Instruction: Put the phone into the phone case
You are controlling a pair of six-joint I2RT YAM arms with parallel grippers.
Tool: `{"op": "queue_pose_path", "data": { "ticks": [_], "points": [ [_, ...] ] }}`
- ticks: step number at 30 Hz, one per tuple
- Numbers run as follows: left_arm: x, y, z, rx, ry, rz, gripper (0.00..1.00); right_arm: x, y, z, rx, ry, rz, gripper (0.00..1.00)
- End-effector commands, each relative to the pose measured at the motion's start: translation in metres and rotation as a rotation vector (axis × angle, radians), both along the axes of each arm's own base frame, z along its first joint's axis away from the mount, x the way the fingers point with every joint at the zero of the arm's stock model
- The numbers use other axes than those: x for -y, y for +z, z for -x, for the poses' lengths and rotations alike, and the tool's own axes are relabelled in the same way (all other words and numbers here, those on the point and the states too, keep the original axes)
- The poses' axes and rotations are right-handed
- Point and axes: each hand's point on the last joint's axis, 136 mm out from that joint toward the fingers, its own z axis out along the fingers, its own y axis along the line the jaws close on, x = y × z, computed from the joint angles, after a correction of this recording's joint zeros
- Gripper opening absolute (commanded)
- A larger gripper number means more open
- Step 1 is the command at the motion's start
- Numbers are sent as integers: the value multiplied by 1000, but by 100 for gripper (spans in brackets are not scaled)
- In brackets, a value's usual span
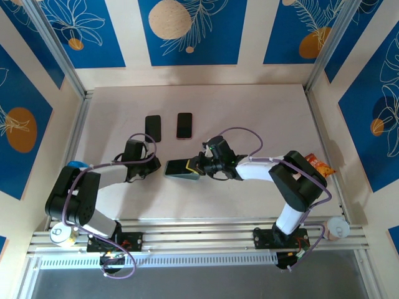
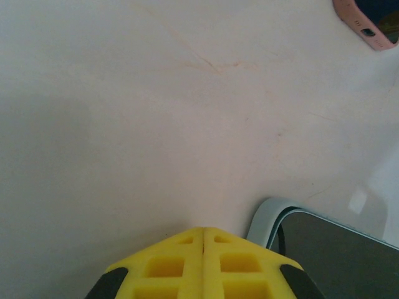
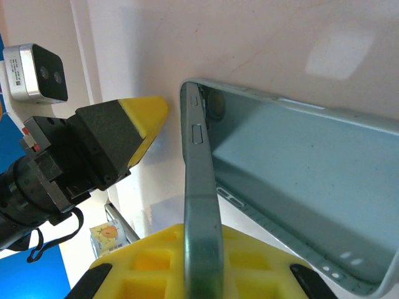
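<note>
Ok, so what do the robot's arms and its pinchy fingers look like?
The left arm and the right arm are both made of chunky black joints with smooth white tubes between them. A thin purple cable loops along each one. The left gripper and the right gripper have black bodies and bright yellow fingers with little square holes in them.

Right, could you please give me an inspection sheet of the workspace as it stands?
Surface: pale table, faint scratches.
Job's things: phone on edge, tilted into blue case.
Clutter: left slab, right slab, both dark; snack packet; cup.
Grippers: left gripper shut, empty, near case corner; right gripper shut on phone.
Cables: purple cables loop along both arms.
Surroundings: blue floral wall panels.
</note>
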Motion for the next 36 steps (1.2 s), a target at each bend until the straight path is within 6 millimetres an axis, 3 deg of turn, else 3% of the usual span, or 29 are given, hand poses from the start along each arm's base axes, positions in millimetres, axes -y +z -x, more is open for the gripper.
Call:
{"op": "queue_pose_path", "data": {
  "ticks": [1, 20, 30, 36],
  "points": [
    [8, -6, 5, -14, -27, 13, 0, 9, -28, 6, -104, -22, 72, 0],
    [22, -17, 9, -38, -53, -6, 0, 5, -47, 5, -109, 36, 141, 0],
    [29, -1, -7, 9, -44, 23, 0, 5, -53, 9, -116, 66, 167, 0],
    [32, 0, -5, 11, -55, 26, 0, 1, -56, 8, -123, 78, 173, 0]
  ]
}}
